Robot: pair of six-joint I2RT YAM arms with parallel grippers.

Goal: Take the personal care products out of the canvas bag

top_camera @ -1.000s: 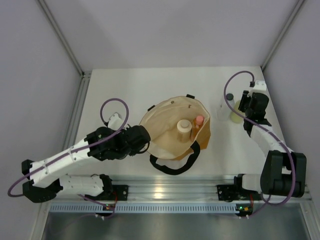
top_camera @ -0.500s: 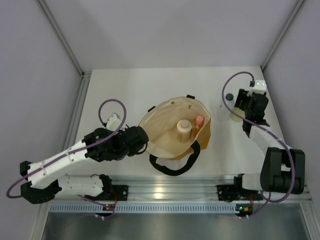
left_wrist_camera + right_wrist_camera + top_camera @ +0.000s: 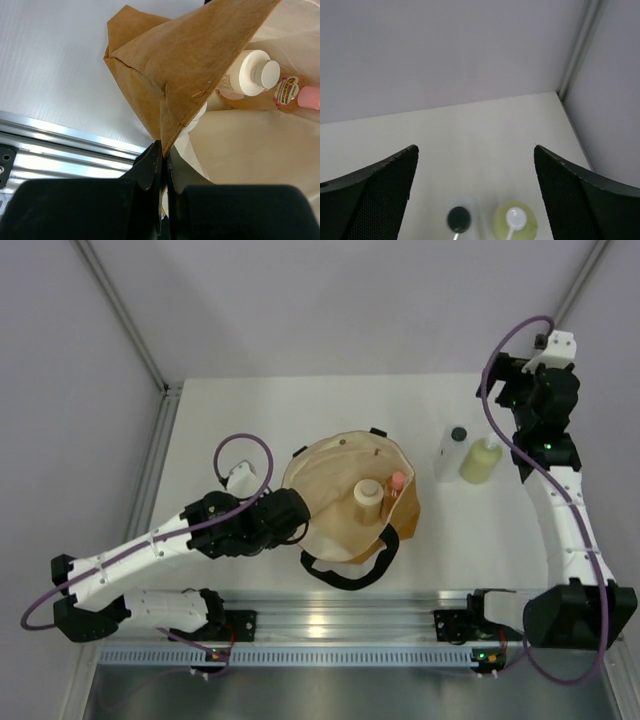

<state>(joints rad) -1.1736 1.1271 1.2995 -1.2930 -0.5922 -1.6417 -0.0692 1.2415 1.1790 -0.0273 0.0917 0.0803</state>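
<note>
The tan canvas bag stands open mid-table, and my left gripper is shut on its near-left rim. In the left wrist view the gripper pinches the bag's seam edge. Inside the bag are a beige wide-topped bottle and a slim orange bottle with a pink cap. On the table to the right stand a whitish bottle with a dark cap and a yellow-green bottle with a white cap. My right gripper hangs open and empty, high above and behind them.
The bag's black loop handle lies on the table toward the near edge. An aluminium rail runs along the front. Grey walls close in the table at the back and right.
My right gripper opened off the yellow-green bottle and rose up and back toward the far right corner. The bottle stays beside the dark-capped one. The left gripper shifted slightly right with the bag rim.
</note>
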